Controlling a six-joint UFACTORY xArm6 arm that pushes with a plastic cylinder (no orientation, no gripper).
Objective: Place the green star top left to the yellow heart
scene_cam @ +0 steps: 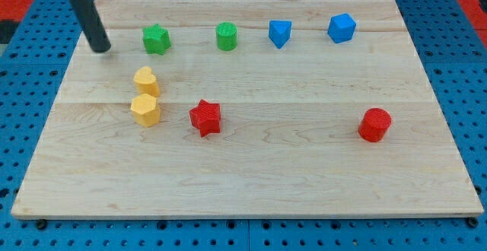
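The green star (pixel 156 39) lies near the view's top left of the wooden board (pixel 289 175). The yellow heart (pixel 146 80) lies just below it, slightly to the left. My tip (pixel 101 50) rests on the board to the left of the green star, with a gap between them, and up-left of the yellow heart. The rod leans up toward the view's top left corner.
A yellow hexagon (pixel 144 109) touches the heart from below. A red star (pixel 205 118) lies right of it. A green cylinder (pixel 227 36), a blue block (pixel 279 33) and a blue cube (pixel 342 28) line the top. A red cylinder (pixel 374 125) lies right.
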